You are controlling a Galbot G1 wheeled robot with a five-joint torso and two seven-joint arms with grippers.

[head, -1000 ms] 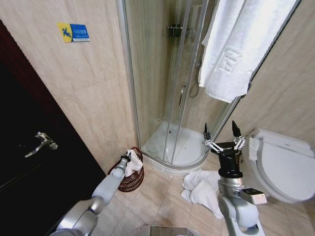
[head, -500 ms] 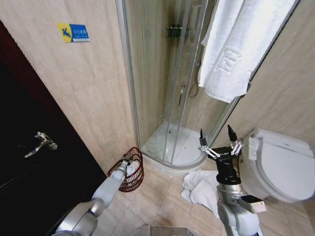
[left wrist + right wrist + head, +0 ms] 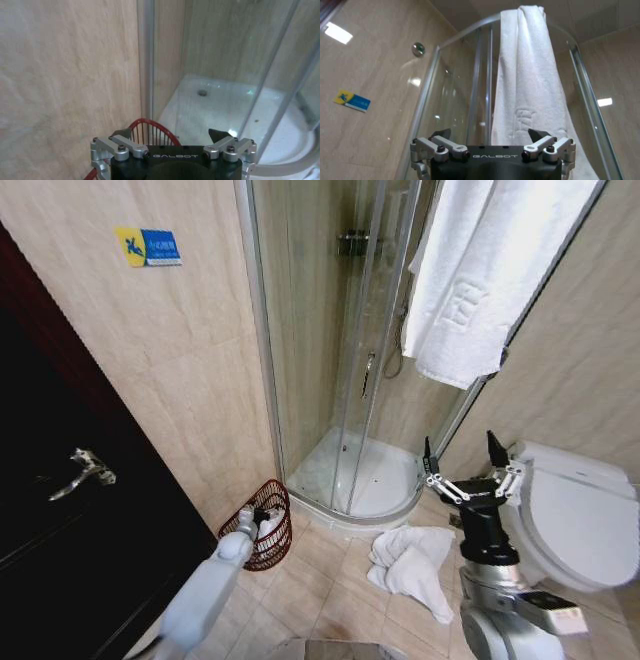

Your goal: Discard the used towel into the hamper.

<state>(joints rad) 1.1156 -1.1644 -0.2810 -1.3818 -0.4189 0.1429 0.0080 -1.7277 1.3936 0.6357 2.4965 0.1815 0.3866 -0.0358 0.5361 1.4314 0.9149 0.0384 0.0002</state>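
Note:
The hamper [image 3: 250, 542], a dark red open-weave basket, stands on the floor by the tiled wall, beside the shower. A white towel [image 3: 270, 523] lies inside it. My left gripper [image 3: 260, 514] hovers at the hamper's rim [image 3: 148, 123], and in the left wrist view the gripper [image 3: 169, 133] stands open with nothing between its fingers. A second crumpled white towel [image 3: 412, 562] lies on the floor tiles in front of the shower tray. My right gripper [image 3: 468, 462] points upward above that towel, open and empty, also seen in its own wrist view [image 3: 489, 134].
A glass shower enclosure [image 3: 340, 350] fills the middle, with a clean white towel [image 3: 480, 280] hung over its rail. A toilet [image 3: 575, 515] stands at the right. A dark door with a lever handle [image 3: 85, 470] is on the left.
The left arm has risen and drawn back a little from the hamper, with the towel left inside. The right gripper has shifted to the right.

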